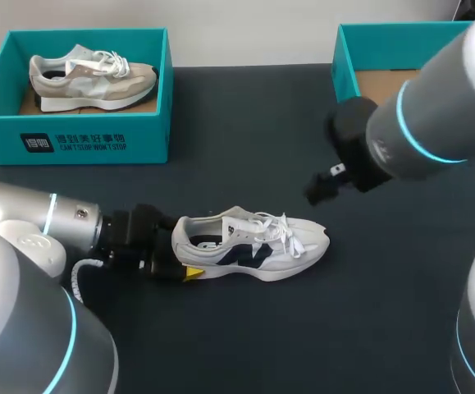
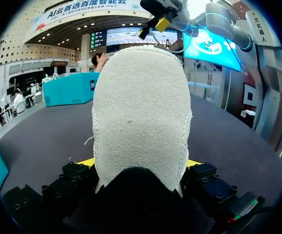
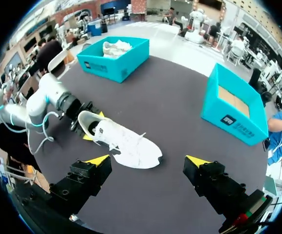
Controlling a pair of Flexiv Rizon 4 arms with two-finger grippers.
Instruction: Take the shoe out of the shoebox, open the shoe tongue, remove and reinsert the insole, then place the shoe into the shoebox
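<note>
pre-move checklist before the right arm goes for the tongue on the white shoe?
1. White shoe out of the box, upright on the table: ok.
2. Left gripper shut on the heel, one finger on each side: ok.
3. Right gripper open, above the shoe and not touching it: ok.
4. Tongue pulled open: not ok, laces appear to lie across it.
5. Insole seated: cannot tell, the shoe's opening is dark.
6. Right shoebox free for the return: ok, its visible cardboard floor is bare.
</note>
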